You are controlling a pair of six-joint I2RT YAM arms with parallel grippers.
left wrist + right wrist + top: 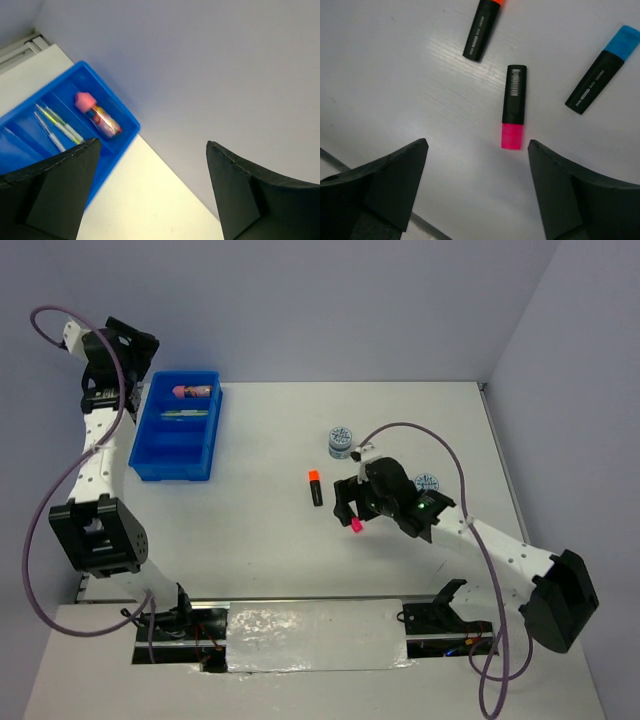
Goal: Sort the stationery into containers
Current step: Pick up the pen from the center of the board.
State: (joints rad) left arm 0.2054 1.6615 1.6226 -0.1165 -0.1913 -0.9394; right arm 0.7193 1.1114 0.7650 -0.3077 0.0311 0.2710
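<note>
The bright blue tray (172, 472) stands at the back left, holding a pink cylinder (195, 392) in its far compartment and thin pens (186, 413) in the one beside it. My left gripper (138, 348) hangs open and empty above the tray's far left corner; its wrist view shows the tray (127, 129), cylinder (97, 114) and pens (57, 127). My right gripper (477, 144) is open over the table, just short of a pink-capped marker (514, 106). An orange-capped marker (481, 29) and a blue-capped marker (602, 70) lie beyond it.
Two round patterned discs (341, 440) (427, 481) sit on the table behind the right arm. In the top view the orange-capped marker (315, 487) lies left of the right gripper (350, 505). Walls close the back and right.
</note>
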